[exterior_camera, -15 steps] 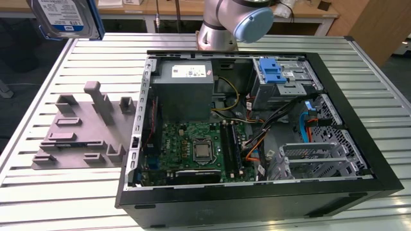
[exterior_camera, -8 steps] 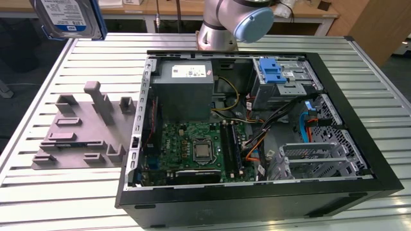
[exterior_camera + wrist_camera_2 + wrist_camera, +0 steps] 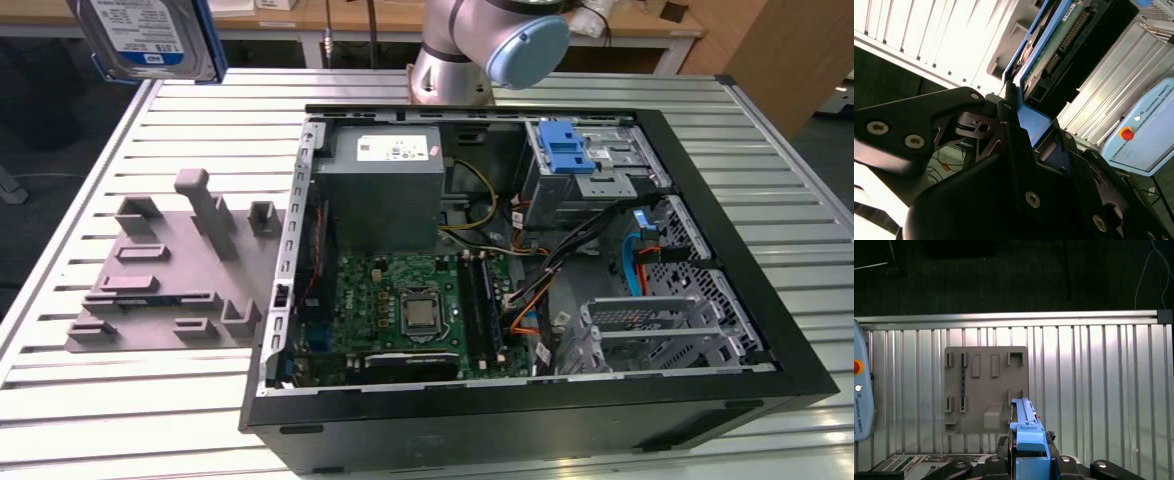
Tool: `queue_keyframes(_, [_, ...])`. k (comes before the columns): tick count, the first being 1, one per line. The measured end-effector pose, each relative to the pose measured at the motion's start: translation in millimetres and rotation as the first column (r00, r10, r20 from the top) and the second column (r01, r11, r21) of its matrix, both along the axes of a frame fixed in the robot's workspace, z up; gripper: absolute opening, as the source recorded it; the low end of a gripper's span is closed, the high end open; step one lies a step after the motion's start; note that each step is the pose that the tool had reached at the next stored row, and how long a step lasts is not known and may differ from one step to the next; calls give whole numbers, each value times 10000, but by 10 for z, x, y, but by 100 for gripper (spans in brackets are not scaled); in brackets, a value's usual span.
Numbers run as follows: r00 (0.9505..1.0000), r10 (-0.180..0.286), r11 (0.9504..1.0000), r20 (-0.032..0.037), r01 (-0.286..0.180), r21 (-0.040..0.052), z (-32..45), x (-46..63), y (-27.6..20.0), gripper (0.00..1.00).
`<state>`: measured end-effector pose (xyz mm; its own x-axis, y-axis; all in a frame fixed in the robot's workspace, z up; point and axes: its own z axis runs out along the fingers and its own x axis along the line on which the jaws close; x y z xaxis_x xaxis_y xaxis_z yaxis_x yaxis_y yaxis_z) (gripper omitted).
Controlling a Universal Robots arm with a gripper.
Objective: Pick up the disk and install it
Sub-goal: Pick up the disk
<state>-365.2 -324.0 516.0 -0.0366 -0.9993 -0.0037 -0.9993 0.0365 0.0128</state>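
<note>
Silver-grey arm (image 3: pixel 447 62), pale blue joint cap (image 3: pixel 529 50), matte black gripper (image 3: pixel 1034 125), angular link plates, silver screws (image 3: pixel 1032 199)

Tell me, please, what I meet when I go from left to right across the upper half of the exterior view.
The disk, held up in the air → the grey metal box with a white sticker, inside the computer case → the metal cage with a blue latch.
</note>
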Motion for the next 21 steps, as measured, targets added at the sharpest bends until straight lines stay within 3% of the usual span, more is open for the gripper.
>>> queue_keyframes(21, [10000,1,10000,1,-1,1,-1,72,0,36])
